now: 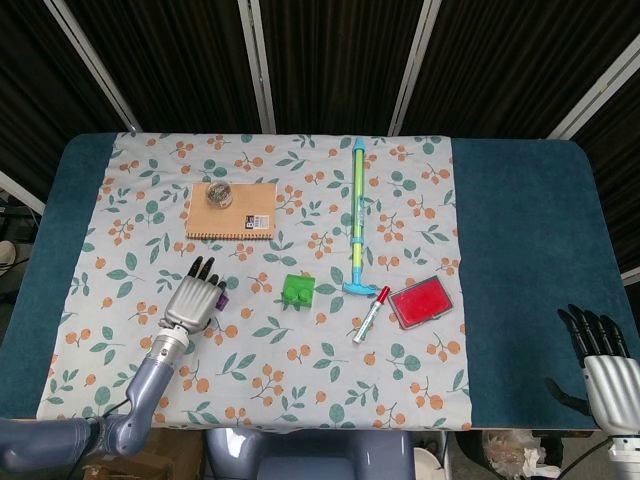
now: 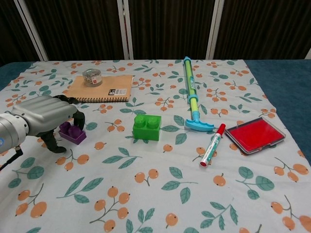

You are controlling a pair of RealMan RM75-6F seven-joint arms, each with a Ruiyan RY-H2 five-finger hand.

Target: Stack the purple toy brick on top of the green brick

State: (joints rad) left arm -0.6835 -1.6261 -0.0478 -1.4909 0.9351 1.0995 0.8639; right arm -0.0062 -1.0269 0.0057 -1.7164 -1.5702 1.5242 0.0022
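Note:
The purple brick [image 2: 73, 133] lies on the flowered cloth, left of the green brick [image 2: 147, 127], which stands near the cloth's middle. My left hand [image 2: 46, 119] arches over the purple brick: its fingers [image 2: 79, 118] hang down at the brick's far side, while the thumb [image 2: 52, 143] is on the near left with a gap to the brick. From the head view the left hand [image 1: 195, 300] covers most of the purple brick [image 1: 222, 298], and the green brick [image 1: 297, 291] sits to the right. My right hand [image 1: 600, 360] hangs at the lower right, fingers spread, holding nothing.
A notebook [image 2: 101, 88] with a tape roll [image 2: 92, 76] on it lies behind the left hand. Right of the green brick are a long green-and-blue toy [image 2: 192, 97], a red marker [image 2: 212, 145] and a red pad [image 2: 255, 134].

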